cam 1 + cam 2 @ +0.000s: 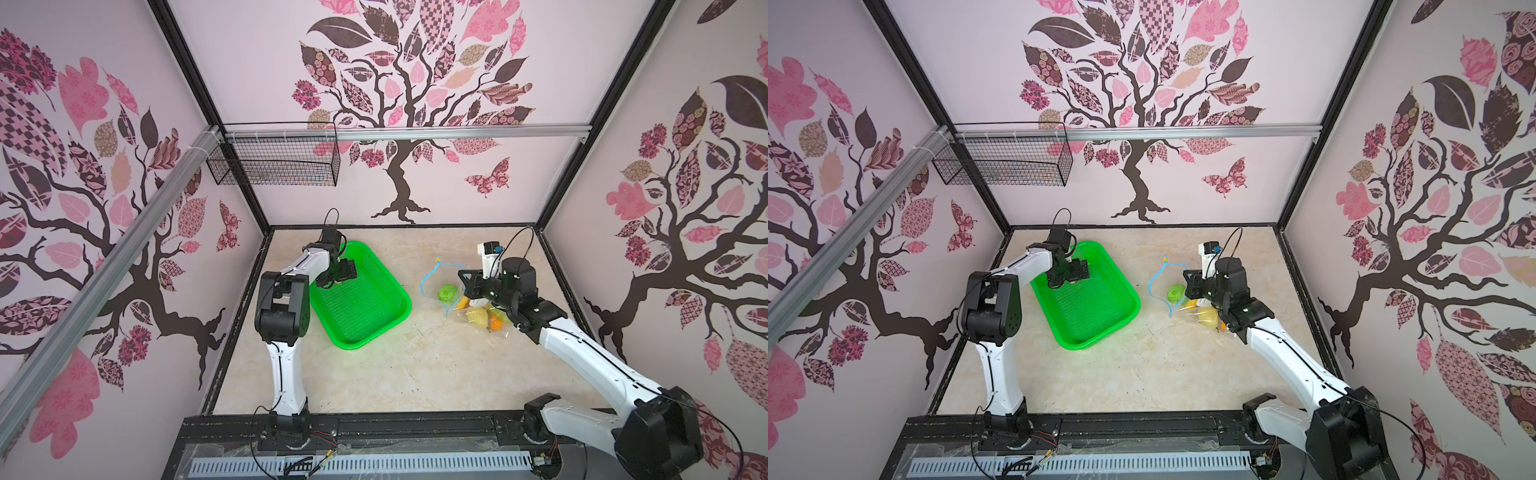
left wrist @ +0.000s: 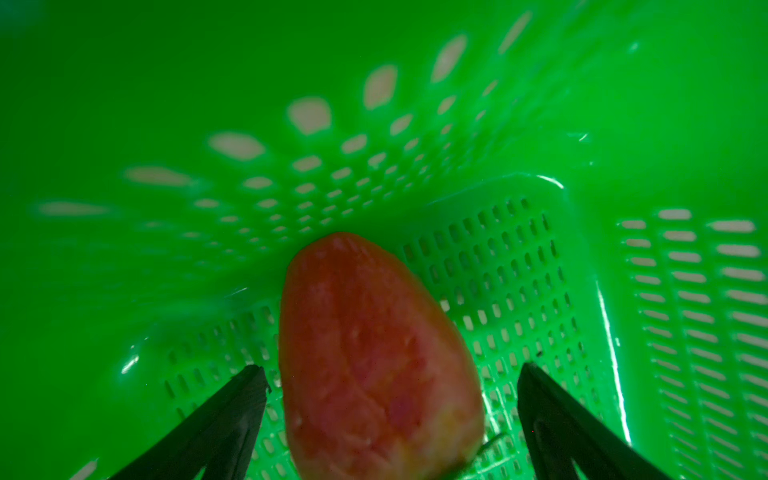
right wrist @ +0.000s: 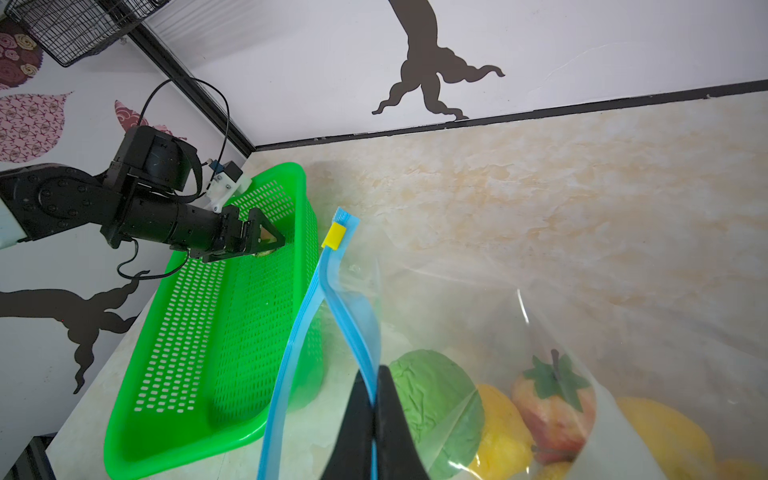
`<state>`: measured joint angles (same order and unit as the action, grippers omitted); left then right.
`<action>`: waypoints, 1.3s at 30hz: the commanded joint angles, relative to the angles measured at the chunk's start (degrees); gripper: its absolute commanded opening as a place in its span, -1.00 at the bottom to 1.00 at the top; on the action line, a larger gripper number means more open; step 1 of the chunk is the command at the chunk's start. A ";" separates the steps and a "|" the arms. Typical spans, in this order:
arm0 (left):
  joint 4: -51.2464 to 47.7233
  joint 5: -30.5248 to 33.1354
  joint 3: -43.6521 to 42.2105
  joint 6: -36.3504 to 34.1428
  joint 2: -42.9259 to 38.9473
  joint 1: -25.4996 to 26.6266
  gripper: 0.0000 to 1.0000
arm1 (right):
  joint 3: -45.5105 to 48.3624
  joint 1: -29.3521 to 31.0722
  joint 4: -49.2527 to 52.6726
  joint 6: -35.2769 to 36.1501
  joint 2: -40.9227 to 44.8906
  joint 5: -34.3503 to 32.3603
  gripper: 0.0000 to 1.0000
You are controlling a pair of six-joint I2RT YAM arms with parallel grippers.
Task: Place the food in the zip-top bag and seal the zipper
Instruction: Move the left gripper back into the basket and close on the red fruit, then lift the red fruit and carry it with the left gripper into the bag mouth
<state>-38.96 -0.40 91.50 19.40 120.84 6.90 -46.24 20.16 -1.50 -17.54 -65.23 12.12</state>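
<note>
- Red strawberry (image 2: 378, 357) fills the space between the two black fingers (image 2: 232, 415) of the left end effector (image 2: 392, 369). The fingers stand wide apart, and green shows on either side of the fruit, so neither finger presses it.
- Under and ahead of that end effector is the green mesh basket (image 2: 519, 257). Its perforated floor lies below the fingertips, and a corner of its wall rises just beyond the strawberry's tip.
- The right end effector (image 3: 376, 374) has its fingers pinched together on the light blue zipper (image 3: 353, 307), clamping one lip at the mouth of the zip-top bag (image 3: 561, 291).
- The zipper's other lip bows away from those fingertips, so the mouth gapes. The yellow slider tab (image 3: 333, 235) sits at the strip's far end, well ahead of them.
- Inside the clear bag, the green ball (image 3: 436, 399) lies just beside the clamped fingertips. Past it are a yellow lemon (image 3: 503, 436), a second strawberry (image 3: 552, 407) with a green leaf cap, and another lemon (image 3: 665, 432) farthest from the fingertips.
- In a top view the bag rests on the desk (image 1: 415, 374) beneath the right end effector, well apart from the basket where the left end effector hangs.
</note>
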 commanded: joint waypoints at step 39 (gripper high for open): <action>12.36 -10.54 -8.06 -6.01 -28.58 24.72 0.07 | -1.76 -0.09 -0.70 0.06 -0.16 1.24 -1.00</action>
<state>-30.50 -9.67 84.62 14.46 93.67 29.87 -46.24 20.16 -1.58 -17.58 -65.25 12.47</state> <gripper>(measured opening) 0.541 0.050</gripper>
